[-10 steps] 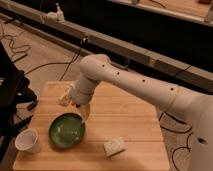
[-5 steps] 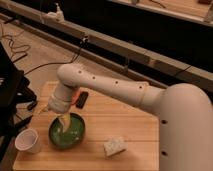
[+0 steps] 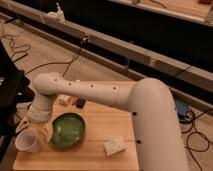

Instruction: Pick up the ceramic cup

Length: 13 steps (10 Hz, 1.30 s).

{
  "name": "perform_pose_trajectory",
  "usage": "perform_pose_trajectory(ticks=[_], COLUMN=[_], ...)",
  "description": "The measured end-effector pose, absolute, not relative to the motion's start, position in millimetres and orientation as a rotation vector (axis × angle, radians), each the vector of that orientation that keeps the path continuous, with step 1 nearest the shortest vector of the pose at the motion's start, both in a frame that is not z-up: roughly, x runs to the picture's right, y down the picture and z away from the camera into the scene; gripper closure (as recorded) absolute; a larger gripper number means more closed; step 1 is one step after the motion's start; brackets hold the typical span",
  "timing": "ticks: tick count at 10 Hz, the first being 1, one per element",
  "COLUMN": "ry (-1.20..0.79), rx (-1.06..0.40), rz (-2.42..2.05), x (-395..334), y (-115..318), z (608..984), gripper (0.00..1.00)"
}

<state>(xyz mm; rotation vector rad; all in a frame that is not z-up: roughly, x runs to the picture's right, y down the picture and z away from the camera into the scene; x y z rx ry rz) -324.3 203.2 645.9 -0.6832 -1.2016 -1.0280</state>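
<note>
The ceramic cup (image 3: 27, 142) is small, plain white and upright near the front left corner of the wooden table (image 3: 102, 120). My gripper (image 3: 34, 128) hangs just above and behind the cup, between it and the green bowl (image 3: 68, 130). It is open, with one finger (image 3: 21, 125) at the cup's left and the other on the bowl's side. It holds nothing. The white arm (image 3: 95, 95) reaches in from the right across the table.
A pale block (image 3: 115, 146) lies right of the bowl. A small white item (image 3: 64, 99) and a dark one (image 3: 80, 103) lie at the table's back. Black furniture (image 3: 10, 95) stands close on the left. Cables cross the floor behind.
The arm has swung left: the gripper moved from over the green bowl to just above the white cup. The cup and bowl have not moved.
</note>
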Motion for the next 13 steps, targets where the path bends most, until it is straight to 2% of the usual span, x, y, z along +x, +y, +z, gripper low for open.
perform_pose_trajectory(ticks=[6,13], ry=[-1.245,-1.328], rx=[-0.654,-0.731], rz=[-1.001,-0.932], x=[-326.2,-328.3], y=[206.9,251.7], z=[650.1,678.8], gripper=[0.2,0.2])
